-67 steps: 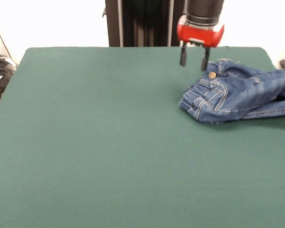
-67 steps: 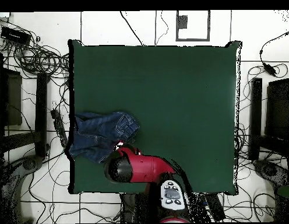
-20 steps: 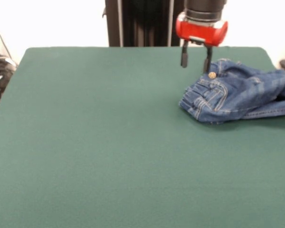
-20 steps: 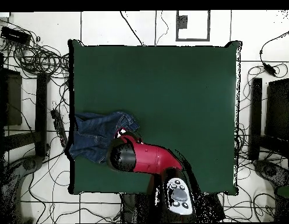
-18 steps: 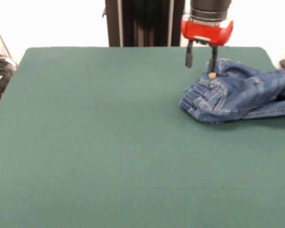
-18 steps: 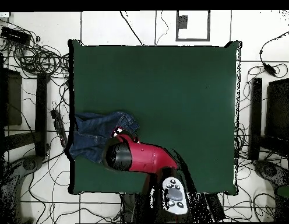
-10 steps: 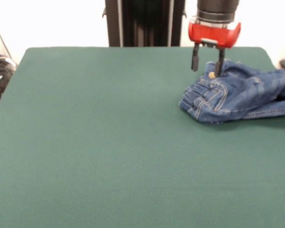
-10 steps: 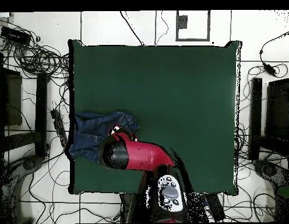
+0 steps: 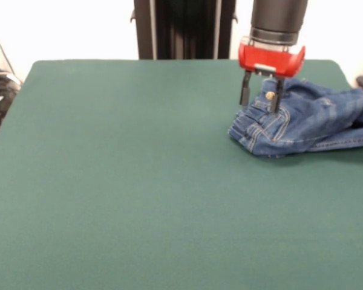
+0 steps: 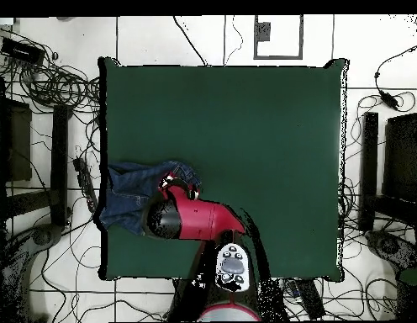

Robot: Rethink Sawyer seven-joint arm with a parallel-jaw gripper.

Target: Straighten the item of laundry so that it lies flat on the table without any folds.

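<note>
From the bare green worktop (image 9: 139, 181) low in frame I look up to the jeans (image 9: 308, 124) bunched at right, soft but thick denim, best pinched at the waistband under my claw (image 9: 259, 99), its fingers apart.

jeans (image 9: 302, 124) showing dark blue denim, paler faded patches across the legs, tan stitching running along seams and pockets. brass button glinting between the jaws. table (image 9: 121, 181) wearing plain dark green cloth, no pattern, spreading out on all sides of the jaws. gripper (image 9: 259, 99): red housing sitting above black fingers (image 9: 244, 95), black cylinder rising above the red part. overhead view: arm (image 10: 199, 220) reading red with black sections, jeans (image 10: 132, 195) showing the same dark blue, table (image 10: 262, 135) same green.
</note>
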